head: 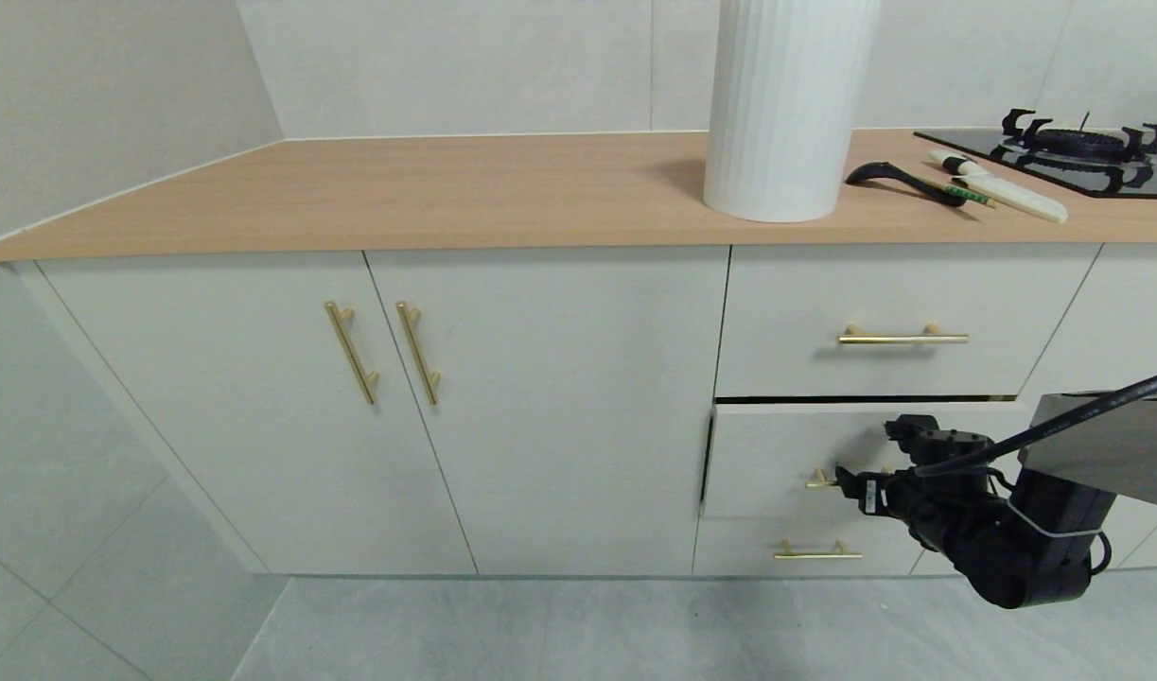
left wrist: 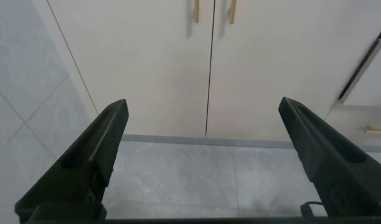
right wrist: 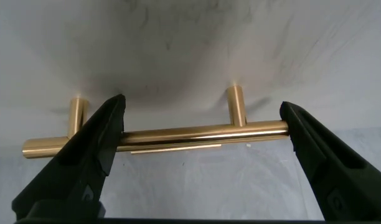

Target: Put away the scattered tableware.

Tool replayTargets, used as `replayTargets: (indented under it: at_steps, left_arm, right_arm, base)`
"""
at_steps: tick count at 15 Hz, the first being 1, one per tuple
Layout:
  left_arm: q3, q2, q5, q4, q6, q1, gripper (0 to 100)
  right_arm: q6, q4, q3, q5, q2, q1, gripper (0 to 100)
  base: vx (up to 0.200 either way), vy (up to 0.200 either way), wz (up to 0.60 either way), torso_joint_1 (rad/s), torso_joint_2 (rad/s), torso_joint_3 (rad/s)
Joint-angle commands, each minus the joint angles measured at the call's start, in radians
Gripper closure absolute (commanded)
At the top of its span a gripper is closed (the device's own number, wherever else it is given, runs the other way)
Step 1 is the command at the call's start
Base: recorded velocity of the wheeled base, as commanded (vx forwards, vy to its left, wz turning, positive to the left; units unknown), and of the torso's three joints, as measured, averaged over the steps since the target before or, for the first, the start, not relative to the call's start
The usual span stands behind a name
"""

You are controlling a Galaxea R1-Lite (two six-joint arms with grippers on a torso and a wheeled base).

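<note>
Right gripper (right wrist: pixel 202 124): fingers (right wrist: pixel 94 149) apart. The brass handle (right wrist: pixel 178 134) of the middle drawer (head: pixel 777 445) crosses the gap between them, close up; we cannot tell whether they touch it. That drawer stands slightly ajar, with a dark slit along its top and side edges.

Left gripper (left wrist: pixel 203 109): fingers (left wrist: pixel 97 149) apart and holding nothing, facing the lower cabinet doors (left wrist: pixel 147 62) and the grey floor tiles (left wrist: pixel 178 174).

Tableware lies on the wooden countertop (head: pixel 446 189), well above the right gripper: a black ladle (head: pixel 904 180), a slim green-marked piece (head: pixel 966 194) and a white-handled utensil (head: pixel 1004 194). They sit close together between a tall white ribbed vessel (head: pixel 781 104) and the gas hob (head: pixel 1079 147).
</note>
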Motion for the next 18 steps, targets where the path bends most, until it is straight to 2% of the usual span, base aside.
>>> replayTargets:
  at_steps: [1, 3, 5, 7, 9, 11, 15, 18]
  left_arm:
    - [0.000, 0.001, 0.001, 0.000, -0.001, -0.001, 0]
    - [0.000, 0.001, 0.001, 0.000, -0.001, 0.001, 0]
    - [0.000, 0.001, 0.001, 0.000, -0.001, 0.001, 0]
    - [0.000, 0.001, 0.001, 0.000, -0.001, 0.001, 0]
    - [0.000, 0.001, 0.001, 0.000, -0.001, -0.001, 0]
    - [0.000, 0.001, 0.001, 0.000, -0.001, 0.001, 0]
    - [0.000, 0.001, 0.001, 0.000, -0.001, 0.001, 0]
    - [0.000, 0.001, 0.001, 0.000, -0.001, 0.001, 0]
  right_arm:
    - [-0.001, 0.059, 0.041, 0.018, -0.073, 0.005, 0]
    - [0.001, 0.152, 0.096, 0.090, -0.198, 0.005, 0]
    - [-0.001, 0.398, 0.150, 0.211, -0.436, 0.012, 0]
    - [-0.002, 0.666, 0.130, 0.248, -0.660, 0.035, 0]
    - [-0.002, 0.801, 0.106, 0.256, -0.815, 0.071, 0]
    - [-0.004, 0.820, 0.110, 0.248, -0.895, 0.116, 0]
    - [-0.007, 0.803, 0.106, 0.218, -0.876, 0.131, 0]
    - [-0.002, 0.669, 0.121, 0.173, -0.786, 0.133, 0]
  base:
    - [0.000, 0.000, 0.00, 0.000, 0.00, 0.000]
    - [0.000, 0.000, 0.00, 0.000, 0.00, 0.000]
    - [0.000, 0.000, 0.00, 0.000, 0.00, 0.000]
    - [0.000, 0.000, 0.00, 0.000, 0.00, 0.000]
    - [0.000, 0.000, 0.00, 0.000, 0.00, 0.000]
    - [0.000, 0.000, 0.00, 0.000, 0.00, 0.000]
    - [0.000, 0.000, 0.00, 0.000, 0.00, 0.000]
    - [0.000, 0.000, 0.00, 0.000, 0.00, 0.000]
